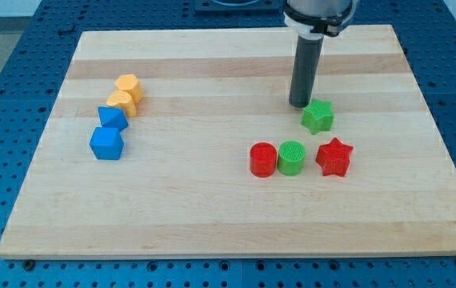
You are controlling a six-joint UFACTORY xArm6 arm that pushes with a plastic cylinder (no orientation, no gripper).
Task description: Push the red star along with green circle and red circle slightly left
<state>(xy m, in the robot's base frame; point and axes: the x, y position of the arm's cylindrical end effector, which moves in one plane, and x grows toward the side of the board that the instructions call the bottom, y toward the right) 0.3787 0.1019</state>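
The red star [334, 157] lies at the view's lower right of the board. The green circle [291, 158] sits just left of it, and the red circle [263, 159] touches the green circle's left side. The three form a row. My tip [299, 103] stands above this row, toward the view's top, just left of a green star [318, 117]. The tip is well apart from the red star and touches none of the three row blocks.
Two yellow blocks [126, 85] [121, 102] and two blue blocks [113, 119] [106, 144] form a cluster at the view's left. The wooden board [212, 216] lies on a blue perforated table [4, 96].
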